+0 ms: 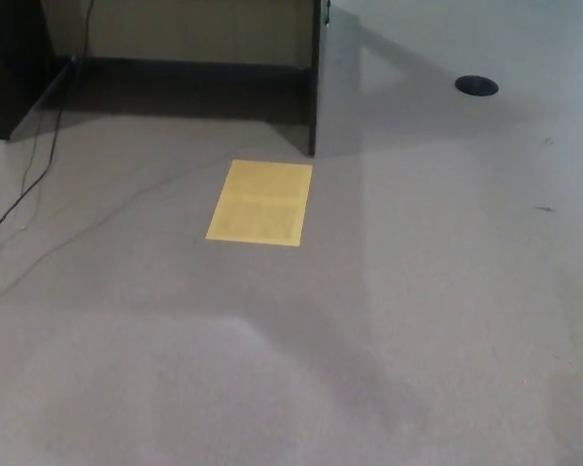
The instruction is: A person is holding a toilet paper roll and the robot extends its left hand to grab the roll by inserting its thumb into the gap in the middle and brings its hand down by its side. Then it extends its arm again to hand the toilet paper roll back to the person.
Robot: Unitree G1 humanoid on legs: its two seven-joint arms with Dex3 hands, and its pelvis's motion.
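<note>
Dim, soft, grainy; broad faint shadows

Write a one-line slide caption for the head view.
Head view: a yellow sheet lies on grey carpet near a dark desk panel and a cable; no robot hand, person or toilet paper roll visible.

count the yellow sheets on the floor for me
1. The single yellow sheet lies flat on the grey floor, just in front of the dark furniture panel. More could lie outside the picture.

Yellow sheet (260, 203) flat on grey floor (418, 320), near dark desk panel (316, 78).
</note>
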